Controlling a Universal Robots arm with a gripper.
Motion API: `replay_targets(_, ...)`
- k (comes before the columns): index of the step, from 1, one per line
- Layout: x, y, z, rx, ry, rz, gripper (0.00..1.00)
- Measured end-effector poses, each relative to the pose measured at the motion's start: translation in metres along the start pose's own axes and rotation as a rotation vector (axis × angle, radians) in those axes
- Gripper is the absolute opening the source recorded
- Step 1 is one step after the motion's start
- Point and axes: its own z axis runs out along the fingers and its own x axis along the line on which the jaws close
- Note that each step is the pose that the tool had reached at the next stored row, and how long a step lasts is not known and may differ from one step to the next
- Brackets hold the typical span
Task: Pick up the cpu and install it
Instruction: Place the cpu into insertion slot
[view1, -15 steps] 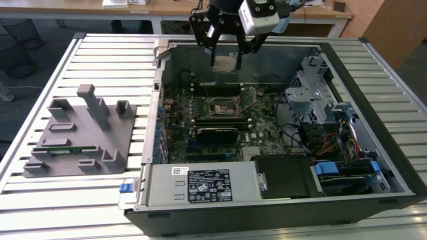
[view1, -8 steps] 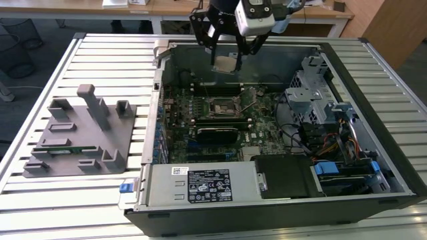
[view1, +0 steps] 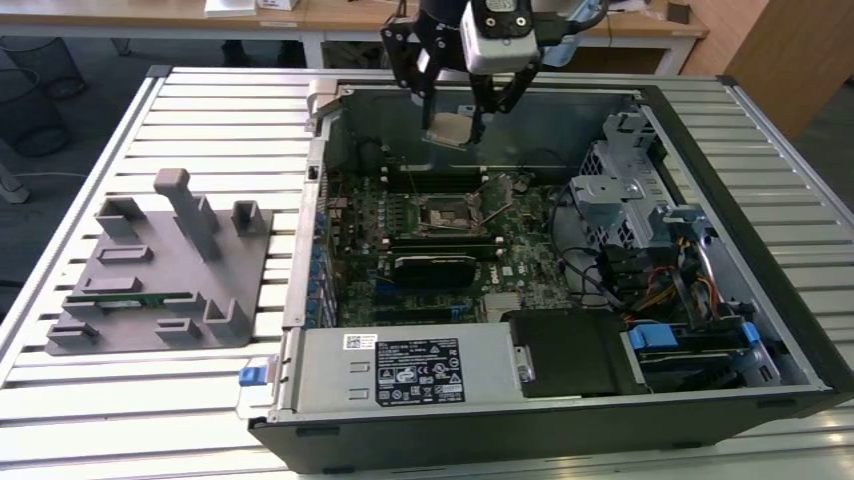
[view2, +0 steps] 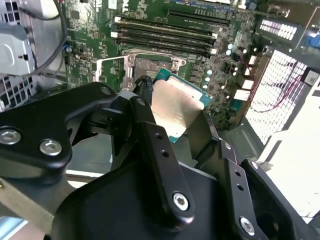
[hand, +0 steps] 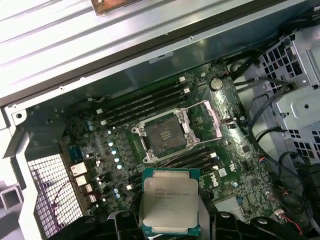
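Note:
My gripper (view1: 455, 120) is shut on the cpu (view1: 450, 128), a flat square chip with a silver-grey top. It hangs over the far side of the open computer case (view1: 307, 230). In the first wrist view the cpu (hand: 169, 200) sits between my two fingers, a short way from the open socket (hand: 161, 136) on the green motherboard. The socket's metal retention frame (hand: 212, 117) is flipped up. The second wrist view shows the cpu (view2: 175, 107) tilted in the gripper (view2: 172, 114), with the socket (view2: 150, 65) beyond it. The socket (view1: 441, 212) lies in the middle of the board.
Black memory modules (hand: 145, 102) flank the socket. A metal drive cage (view1: 627, 190) and cables (view1: 654, 290) fill the case on the exterior view's right, a power supply (view1: 400, 370) the near side. A grey tray (view1: 160, 270) holding a green memory stick (view1: 127, 298) lies outside the case.

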Motion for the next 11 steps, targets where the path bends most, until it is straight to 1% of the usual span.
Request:
replay_targets(3,0.0001,0.0002,0.0002,-0.0003,-0.0013,0.037,0.53)
replay_targets(6,-0.0002,0.0012,0.0003,-0.0003,-0.0022,0.058,0.53)
replay_targets(11,-0.0002,0.0014,0.0009,-0.0010,-0.0040,0.108,0.53)
